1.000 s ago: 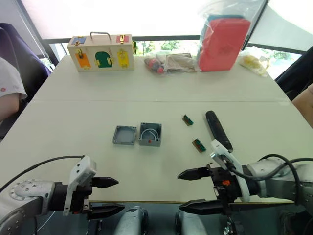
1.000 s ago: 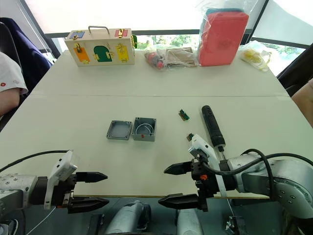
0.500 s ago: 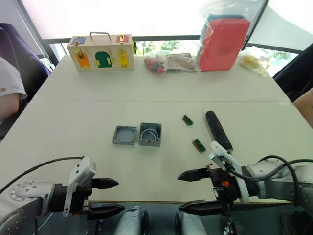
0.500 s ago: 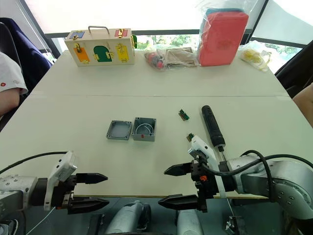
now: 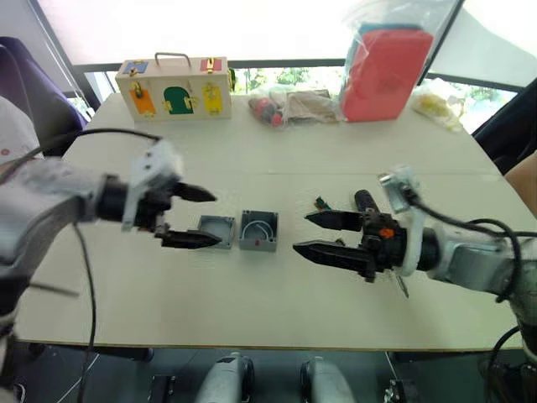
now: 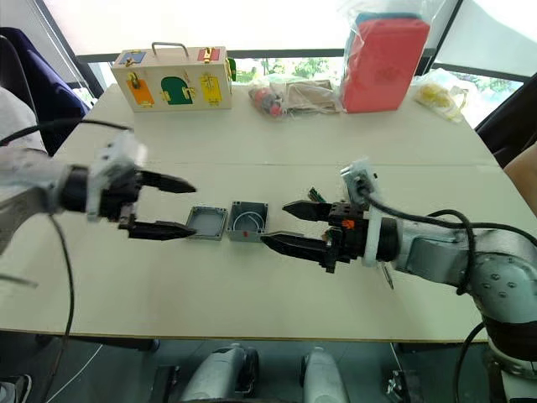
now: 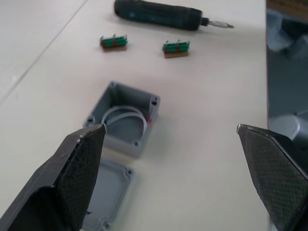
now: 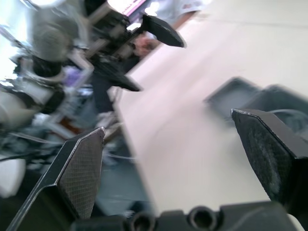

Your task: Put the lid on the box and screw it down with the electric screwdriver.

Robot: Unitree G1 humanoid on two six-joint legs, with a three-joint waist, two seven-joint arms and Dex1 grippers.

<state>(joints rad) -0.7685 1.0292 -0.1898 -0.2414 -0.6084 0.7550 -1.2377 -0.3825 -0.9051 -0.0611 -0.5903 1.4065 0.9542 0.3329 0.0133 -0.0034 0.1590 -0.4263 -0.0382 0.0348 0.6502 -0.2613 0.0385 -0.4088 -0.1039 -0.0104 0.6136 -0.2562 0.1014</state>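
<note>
The grey lid (image 5: 215, 230) lies flat on the table, with the deeper grey box (image 5: 258, 231) open just to its right; a white wire shows inside the box (image 7: 126, 118). My left gripper (image 5: 216, 219) hovers open over the lid's left side, one finger above it and one in front. Just right of the box, my right gripper (image 5: 300, 233) stands open and points at it. The black electric screwdriver (image 7: 159, 14) lies on the table well to the right of the box, largely hidden behind my right arm in the head views.
Two small green bit holders (image 7: 114, 42) (image 7: 176, 47) lie between the box and the screwdriver. At the table's far edge stand a wooden latch box (image 5: 174, 86), a red bag (image 5: 383, 71) and plastic bags (image 5: 289, 107). A person's sleeve (image 6: 17, 109) is at the left.
Both arms have come up from the table's front edge and reached forward. The left gripper now hangs over the lid and the right gripper sits beside the box. Both stay open.
</note>
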